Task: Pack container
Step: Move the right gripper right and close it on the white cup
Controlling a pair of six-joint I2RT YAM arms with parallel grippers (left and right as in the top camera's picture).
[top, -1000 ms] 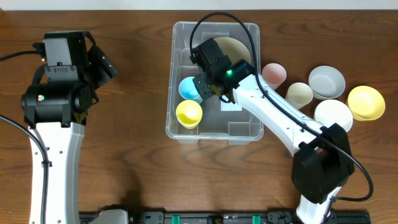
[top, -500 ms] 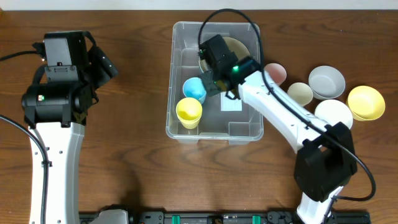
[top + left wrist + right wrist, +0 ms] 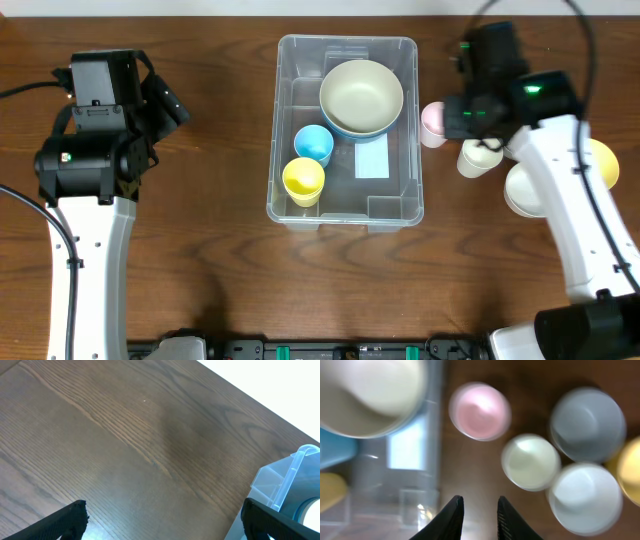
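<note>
I judge the packing part done. The container [image 3: 285, 205] sits on the table [image 3: 200, 250] between the two sets of fingers. It is just beside the right fingers [image 3: 479, 505], which are slightly parted and hold nothing. The left fingers [image 3: 162, 510] are spread wide and empty. Inside I count four: one large cream bowl [image 3: 361, 92] stacked in a blue bowl, one blue cup [image 3: 313, 143], one yellow cup [image 3: 304, 180]. Ahead of the right fingers, five are left to pack: one pink cup [image 3: 479, 411], one cream cup [image 3: 530, 462], one grey bowl [image 3: 588, 424], one white bowl [image 3: 585, 497], one yellow bowl [image 3: 631, 465].
</note>
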